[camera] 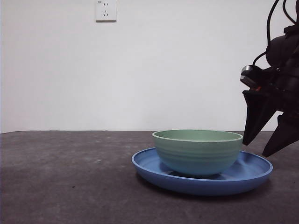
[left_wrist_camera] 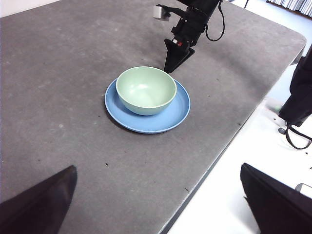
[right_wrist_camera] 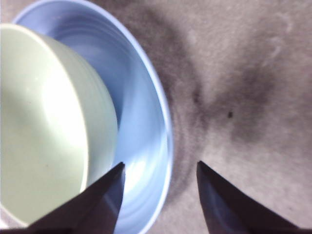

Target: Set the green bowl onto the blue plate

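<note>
The green bowl (camera: 196,151) sits upright inside the blue plate (camera: 154,170) on the dark grey table. My right gripper (camera: 256,149) is open and empty. It hangs just off the plate's right rim, apart from the bowl. In the right wrist view the bowl (right_wrist_camera: 44,122) and plate (right_wrist_camera: 141,112) lie close under the gripper (right_wrist_camera: 160,164), one jaw over the plate's rim and the other over bare table. My left gripper (left_wrist_camera: 158,167) is open and empty, held back far from the bowl (left_wrist_camera: 146,87) and plate (left_wrist_camera: 146,124).
The table's edge (left_wrist_camera: 219,156) runs near the left arm, with a white surface beyond it. A wall socket (camera: 106,10) is on the white back wall. The right arm (left_wrist_camera: 187,29) reaches in from the right side.
</note>
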### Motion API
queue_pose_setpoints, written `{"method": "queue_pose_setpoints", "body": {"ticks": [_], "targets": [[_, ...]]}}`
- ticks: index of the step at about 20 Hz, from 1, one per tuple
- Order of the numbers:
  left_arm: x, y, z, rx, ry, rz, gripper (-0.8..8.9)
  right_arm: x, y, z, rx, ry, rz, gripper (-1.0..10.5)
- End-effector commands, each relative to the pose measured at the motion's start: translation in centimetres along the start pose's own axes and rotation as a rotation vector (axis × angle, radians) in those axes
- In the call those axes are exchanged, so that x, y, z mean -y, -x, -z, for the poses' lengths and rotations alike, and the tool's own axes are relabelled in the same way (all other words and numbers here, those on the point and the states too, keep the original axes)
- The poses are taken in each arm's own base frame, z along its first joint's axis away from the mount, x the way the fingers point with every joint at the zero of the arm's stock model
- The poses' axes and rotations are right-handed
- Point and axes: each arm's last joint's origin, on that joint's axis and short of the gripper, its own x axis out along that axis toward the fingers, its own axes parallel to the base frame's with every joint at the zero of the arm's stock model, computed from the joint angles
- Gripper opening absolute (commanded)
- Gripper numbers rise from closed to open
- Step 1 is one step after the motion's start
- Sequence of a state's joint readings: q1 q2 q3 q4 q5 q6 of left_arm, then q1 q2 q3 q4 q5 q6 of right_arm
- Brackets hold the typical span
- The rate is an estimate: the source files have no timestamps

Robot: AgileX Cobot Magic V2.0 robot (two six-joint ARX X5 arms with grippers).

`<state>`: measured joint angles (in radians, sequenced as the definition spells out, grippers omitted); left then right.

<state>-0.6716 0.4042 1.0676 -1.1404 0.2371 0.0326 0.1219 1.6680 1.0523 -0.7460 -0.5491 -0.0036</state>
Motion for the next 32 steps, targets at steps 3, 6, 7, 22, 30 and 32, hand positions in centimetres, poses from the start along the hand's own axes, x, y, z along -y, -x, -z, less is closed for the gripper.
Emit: {"method": "queue_pose_setpoints", "body": {"ticks": [3, 6, 7, 22, 30, 32], "targets": [[0.0, 0.2, -0.3, 0.017, -0.007, 0.002, 5.39, 0.1, -1.8, -0.5, -0.045, 0.009, -0.004, 1.9], [0.0, 0.2, -0.3, 0.016, -0.007, 0.002, 5.39, 0.1, -2.6, -0.6, -0.065, 0.009, -0.007, 1.4], [0.0, 0.2, -0.3, 0.016, -0.007, 0.002, 5.39, 0.2, -2.7, -0.6, -0.069, 0.005, -0.007, 1.4], [0.0, 0.2, -0.3, 0.017, -0.007, 0.002, 5.39, 0.3, -3.0, -0.8, -0.096, -0.049, 0.040, 0.1], [0.0, 0.2, -0.3, 0.017, -0.007, 0.002, 5.39, -3.6, -1.9, -2.8, -0.098, -0.013, 0.017, 0.1], [0.0, 0.2, -0.3, 0.016, -0.007, 0.002, 5.39, -5.0, -2.2, -3.1, -0.090, 0.004, -0.011, 0.1]]}}
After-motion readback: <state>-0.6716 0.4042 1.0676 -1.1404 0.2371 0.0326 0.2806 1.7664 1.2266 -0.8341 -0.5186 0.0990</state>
